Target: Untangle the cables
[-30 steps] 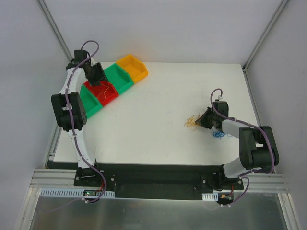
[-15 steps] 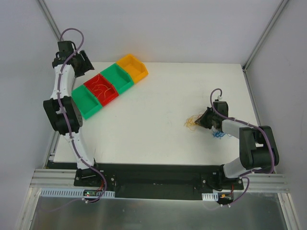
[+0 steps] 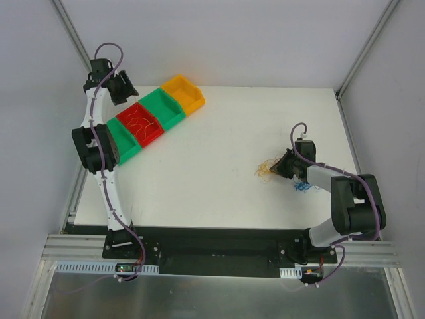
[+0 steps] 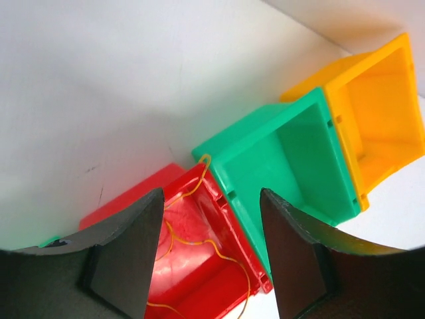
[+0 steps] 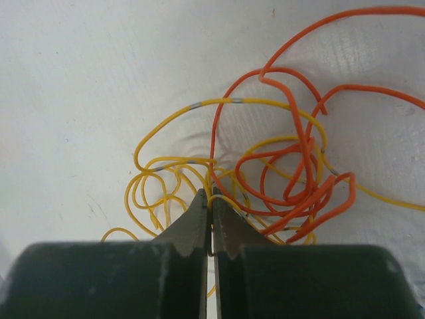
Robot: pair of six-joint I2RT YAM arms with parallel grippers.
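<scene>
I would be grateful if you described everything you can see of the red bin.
The red bin is an open-topped rectangular box, glossy like plastic, standing upright at the far left of the table, wall to wall between the nearer green bin and the farther green bin. Several thin orange-yellow wires lie curled inside; one loops over its rim.

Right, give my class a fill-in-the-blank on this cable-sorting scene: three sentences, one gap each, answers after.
1. The right gripper is pinched shut on a ____ wire of the cables.
2. The left gripper has its jaws ____.
3. The bin that already holds loose wires is coloured ____.
Missing words: yellow; open; red.
</scene>
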